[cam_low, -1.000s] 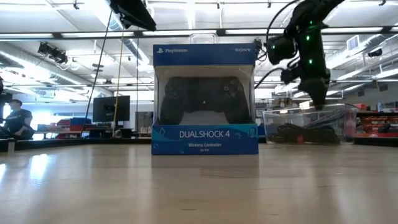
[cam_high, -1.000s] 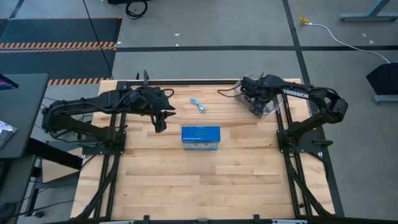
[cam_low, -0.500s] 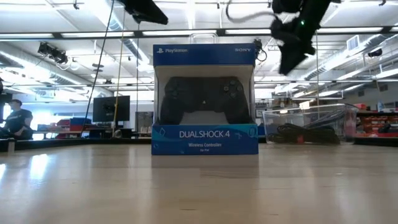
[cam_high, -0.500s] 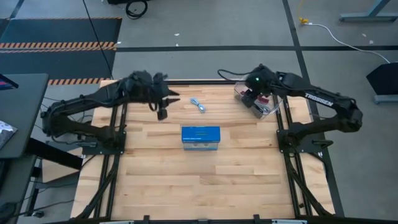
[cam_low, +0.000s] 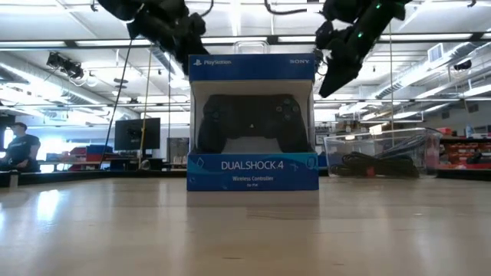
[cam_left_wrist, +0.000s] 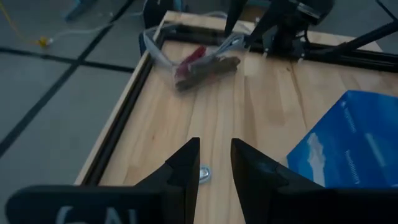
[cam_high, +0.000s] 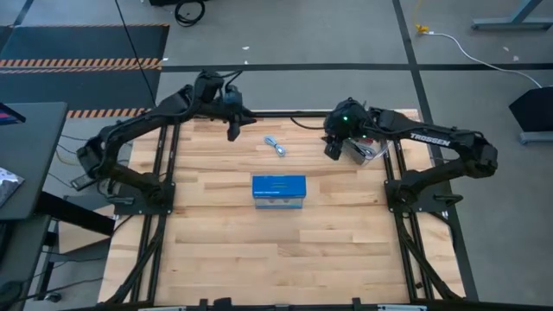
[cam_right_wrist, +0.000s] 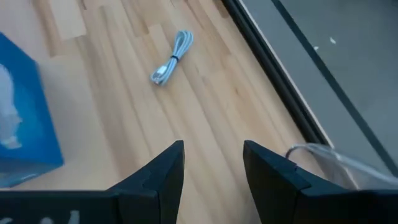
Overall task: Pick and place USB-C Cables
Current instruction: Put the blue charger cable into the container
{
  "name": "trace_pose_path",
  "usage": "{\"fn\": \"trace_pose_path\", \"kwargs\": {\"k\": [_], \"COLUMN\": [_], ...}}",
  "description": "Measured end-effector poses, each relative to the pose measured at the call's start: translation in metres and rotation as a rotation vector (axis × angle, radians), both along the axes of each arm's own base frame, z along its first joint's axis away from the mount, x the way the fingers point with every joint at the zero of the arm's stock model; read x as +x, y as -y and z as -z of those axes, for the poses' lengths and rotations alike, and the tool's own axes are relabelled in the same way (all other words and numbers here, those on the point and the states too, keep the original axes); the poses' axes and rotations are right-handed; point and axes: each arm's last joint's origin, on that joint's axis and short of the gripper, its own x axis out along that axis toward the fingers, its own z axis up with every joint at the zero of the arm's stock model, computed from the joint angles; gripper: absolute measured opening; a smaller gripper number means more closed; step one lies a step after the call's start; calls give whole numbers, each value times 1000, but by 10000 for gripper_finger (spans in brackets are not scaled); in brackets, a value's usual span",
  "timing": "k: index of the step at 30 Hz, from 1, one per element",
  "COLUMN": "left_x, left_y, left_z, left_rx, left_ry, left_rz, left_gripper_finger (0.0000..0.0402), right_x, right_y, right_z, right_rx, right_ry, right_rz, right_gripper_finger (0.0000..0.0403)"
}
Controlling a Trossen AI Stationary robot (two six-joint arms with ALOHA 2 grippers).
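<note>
Butcher-block wood made up the table [cam_high: 259, 250], bare across its near half. Past that, around the middle, stood the blue box [cam_high: 279, 191]. Farther back, a pale blue-white cable [cam_high: 276, 146] lay alone on the wood, roughly midway between the two arms. At the far right corner sat the clear bin [cam_high: 367, 149], with a red cable [cam_left_wrist: 191, 57] and darker bundles inside it.

The right gripper [cam_high: 332, 149] hung above the table just left of the bin, pointing toward the loose cable. Its fingers [cam_right_wrist: 163, 171] stood moderately apart and held nothing. The left gripper [cam_high: 232, 130] hovered near the far edge, left of the loose cable, its fingers [cam_left_wrist: 184, 167] parted by a narrow gap and likewise empty.

Judging by this, the step in hand was lifting the right gripper up and away from the bin. Taking the loose cable would call for coming down over the thin bundle with the fingers straddling it, low enough to pinch it off the wood.
</note>
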Motion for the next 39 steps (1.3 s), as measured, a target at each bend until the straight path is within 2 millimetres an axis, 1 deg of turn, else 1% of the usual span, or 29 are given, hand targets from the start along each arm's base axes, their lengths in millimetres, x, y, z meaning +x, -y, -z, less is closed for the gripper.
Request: {"fn": "trace_pose_path", "kwargs": {"k": [4, 8, 13, 15, 19, 22, 24, 28, 32, 35, 39], "left_x": [4, 9, 12, 10, -1, -11, -14, -10, -4, 0, 13], "left_y": [-8, -7, -10, -15, -35, -48, -52, -53, -55, -57, -48], "left_z": [11, 25, 48, 55, 65, 66, 65, 66, 84, 98, 105], "left_rx": [-31, -67, -71, -63, -59, -58, -41, 24, 55, 25, 25], "left_ry": [-24, -69, -132, -151, -172, -171, -159, -181, -268, -314, -333], "left_rz": [7, 104, 262, 289, 251, 199, 183, 179, 205, 213, 252], "left_gripper_finger": [98, 98, 98, 98, 98, 98, 98, 98, 98, 98, 94], "right_x": [10, 18, 21, 21, 20, 17, 16, 16, 20, 24, 30], "right_y": [6, 13, 32, 41, 56, 64, 68, 73, 75, 73, 66], "right_z": [6, 11, 20, 21, 20, 17, 16, 11, 5, 1, -1], "right_rx": [-26, -17, -15, -15, -12, -1, 11, 29, -9, -26, -29], "right_ry": [17, 45, 48, 71, 141, 195, 229, 311, 379, 415, 438], "right_rz": [-24, -56, -4, 12, 67, 111, 136, 156, 148, 132, 78], "right_gripper_finger": [171, 171, 171, 171, 171, 171, 171, 171, 171, 171, 171]}}
